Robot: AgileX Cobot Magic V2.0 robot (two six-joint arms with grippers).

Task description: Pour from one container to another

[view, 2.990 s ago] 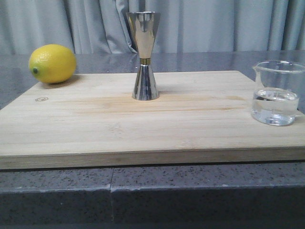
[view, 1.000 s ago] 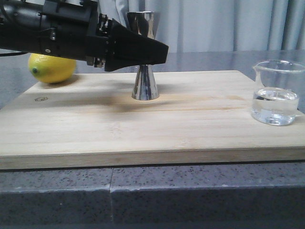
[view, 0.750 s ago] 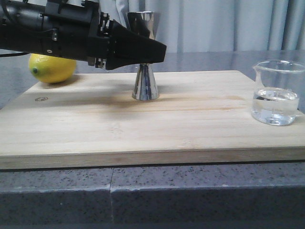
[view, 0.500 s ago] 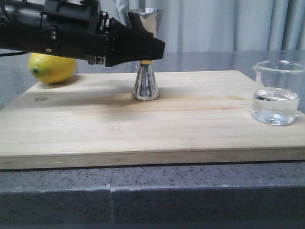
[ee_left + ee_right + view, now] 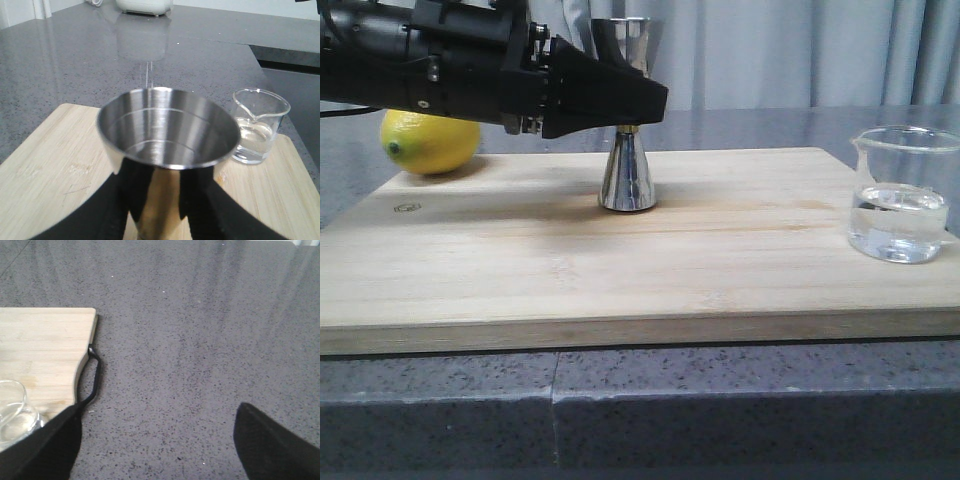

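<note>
On the pale wooden cutting board [image 5: 620, 260], near its far edge, stood the shiny steel hourglass-shaped jigger [image 5: 626, 170] with a thin gold band at its waist, upright. Left gripper [image 5: 645, 100], black, reached in from the left at the level of the jigger's upper cone; the left wrist view showed one dark finger [image 5: 107, 210] on either side of the cone, closed in against the steel (contact apparent, the jigger's base resting on the board). Small clear glass beaker [image 5: 902, 195], cylindrical with a pouring lip, stood upright at the board's right end, well apart from the jigger, holding clear liquid to roughly its lower half. Yellow lemon [image 5: 430, 133] lay at the board's far left corner, behind the left arm. Right gripper [image 5: 155, 440] hung over the grey speckled countertop [image 5: 200, 315] just off the board's right edge, its fingers spread wide and holding nothing, the beaker beside one finger (only partly in that view).
</note>
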